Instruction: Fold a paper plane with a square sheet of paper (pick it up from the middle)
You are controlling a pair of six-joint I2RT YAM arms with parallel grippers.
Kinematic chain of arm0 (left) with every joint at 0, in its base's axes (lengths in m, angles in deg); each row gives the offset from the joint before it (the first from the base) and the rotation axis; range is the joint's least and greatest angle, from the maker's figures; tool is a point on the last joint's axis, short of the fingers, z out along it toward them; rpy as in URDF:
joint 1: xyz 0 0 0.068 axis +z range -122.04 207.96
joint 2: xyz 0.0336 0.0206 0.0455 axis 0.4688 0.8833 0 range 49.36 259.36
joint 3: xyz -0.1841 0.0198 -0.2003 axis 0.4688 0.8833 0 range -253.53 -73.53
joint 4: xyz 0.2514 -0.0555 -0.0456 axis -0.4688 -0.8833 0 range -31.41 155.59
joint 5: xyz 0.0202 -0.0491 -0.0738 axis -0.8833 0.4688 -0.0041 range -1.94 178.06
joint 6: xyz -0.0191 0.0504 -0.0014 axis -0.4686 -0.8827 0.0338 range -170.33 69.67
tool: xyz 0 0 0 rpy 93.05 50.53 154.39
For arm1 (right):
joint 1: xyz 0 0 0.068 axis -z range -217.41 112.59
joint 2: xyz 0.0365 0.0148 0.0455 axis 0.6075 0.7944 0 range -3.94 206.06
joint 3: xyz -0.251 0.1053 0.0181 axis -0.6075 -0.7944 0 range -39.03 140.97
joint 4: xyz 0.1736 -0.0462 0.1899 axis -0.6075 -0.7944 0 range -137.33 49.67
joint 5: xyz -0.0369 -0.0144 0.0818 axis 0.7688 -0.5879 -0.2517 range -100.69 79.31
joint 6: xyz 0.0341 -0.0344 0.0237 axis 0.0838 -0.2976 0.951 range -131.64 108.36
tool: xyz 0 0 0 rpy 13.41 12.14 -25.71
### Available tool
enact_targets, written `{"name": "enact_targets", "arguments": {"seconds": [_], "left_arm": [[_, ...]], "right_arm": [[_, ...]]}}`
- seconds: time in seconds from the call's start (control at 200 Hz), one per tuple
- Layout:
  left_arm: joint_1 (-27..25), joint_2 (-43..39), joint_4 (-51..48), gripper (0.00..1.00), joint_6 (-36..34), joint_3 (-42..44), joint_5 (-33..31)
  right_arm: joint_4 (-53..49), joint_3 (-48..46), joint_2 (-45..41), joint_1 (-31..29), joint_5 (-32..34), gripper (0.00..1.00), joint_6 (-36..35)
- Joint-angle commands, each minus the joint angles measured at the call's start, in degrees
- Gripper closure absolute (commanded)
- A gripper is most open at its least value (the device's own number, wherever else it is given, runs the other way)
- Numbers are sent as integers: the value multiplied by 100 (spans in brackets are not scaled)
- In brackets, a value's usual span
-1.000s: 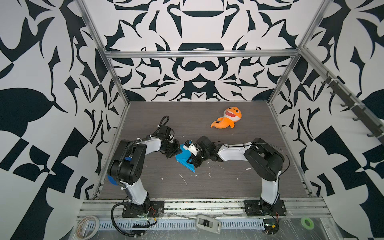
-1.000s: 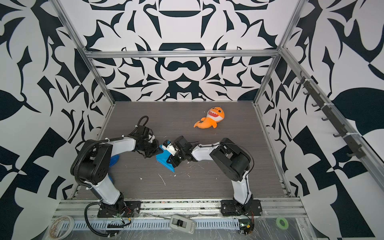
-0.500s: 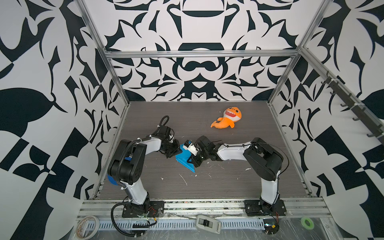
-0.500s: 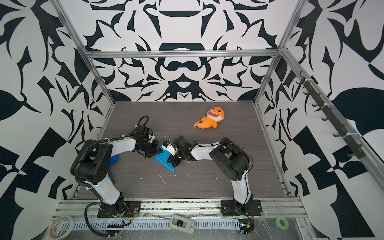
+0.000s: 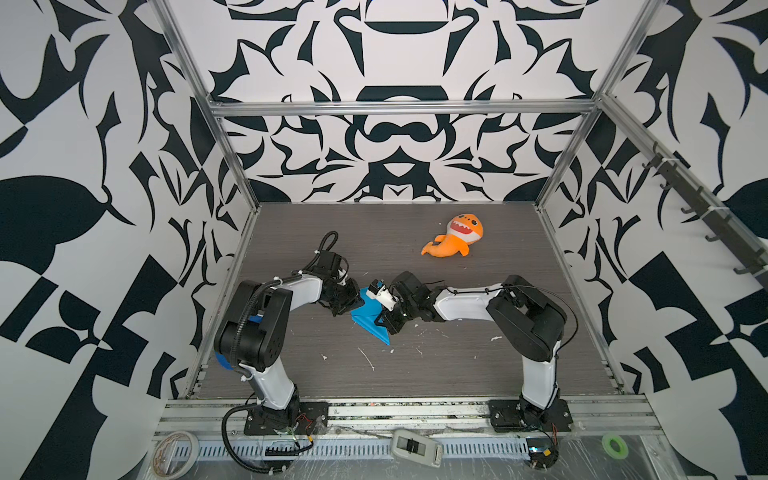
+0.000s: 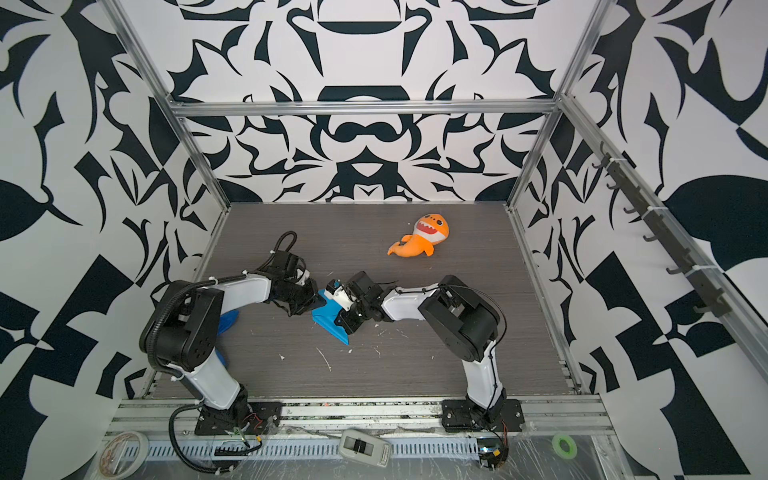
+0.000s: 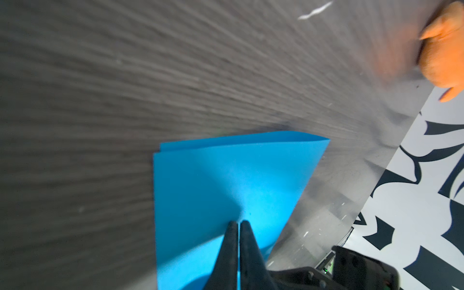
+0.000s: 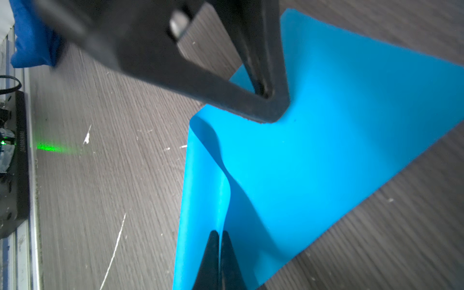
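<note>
The square sheet of paper (image 5: pixel 368 318) (image 6: pixel 328 318) is bright blue and folded into a pointed, layered shape, and it stays on the table's middle. My left gripper (image 5: pixel 353 301) (image 6: pixel 313 303) comes at it from the left. In the left wrist view the left gripper (image 7: pixel 238 222) is shut over the sheet (image 7: pixel 226 180), with only a sliver of blue between its fingertips. My right gripper (image 5: pixel 380 322) (image 6: pixel 340 322) (image 8: pixel 219 232) is shut on a raised flap of the sheet (image 8: pixel 326 150). The left gripper (image 8: pixel 271 105) shows there over the face of the sheet.
An orange shark plush (image 5: pixel 455 241) (image 6: pixel 422 240) (image 7: pixel 444 50) lies at the back right. A darker blue disc (image 6: pixel 228 322) (image 8: pixel 30 37) sits by the left arm's base. Small white scraps (image 5: pixel 365 357) dot the table in front of the paper.
</note>
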State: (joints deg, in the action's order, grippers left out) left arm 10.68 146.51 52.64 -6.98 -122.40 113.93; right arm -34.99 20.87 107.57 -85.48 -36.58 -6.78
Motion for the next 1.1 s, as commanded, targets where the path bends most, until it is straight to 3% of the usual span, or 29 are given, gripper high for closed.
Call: {"name": "enact_targets", "arguments": {"seconds": [0.0, 0.11, 0.245, 0.44, 0.845, 1.095], "left_arm": [[108, -703, -106, 88, 275, 243, -156], [120, -1266, 146, 87, 653, 815, -275], [62, -1772, 917, 87, 1275, 1633, 3], [-483, -1990, 1947, 87, 1914, 2198, 26], [-817, -1361, 2201, 92, 1938, 2168, -115], [-817, -1467, 1712, 92, 1678, 2218, -422]], "right_arm": [[-26, 48, 82, -18, 91, 100, 65], [-24, 56, 91, -17, 75, 100, 70], [-30, 82, 116, -17, 58, 100, 80], [-67, 101, 161, -17, 62, 100, 85], [-137, 137, 181, -11, 78, 100, 95], [-183, 162, 214, -12, 88, 100, 78]]}}
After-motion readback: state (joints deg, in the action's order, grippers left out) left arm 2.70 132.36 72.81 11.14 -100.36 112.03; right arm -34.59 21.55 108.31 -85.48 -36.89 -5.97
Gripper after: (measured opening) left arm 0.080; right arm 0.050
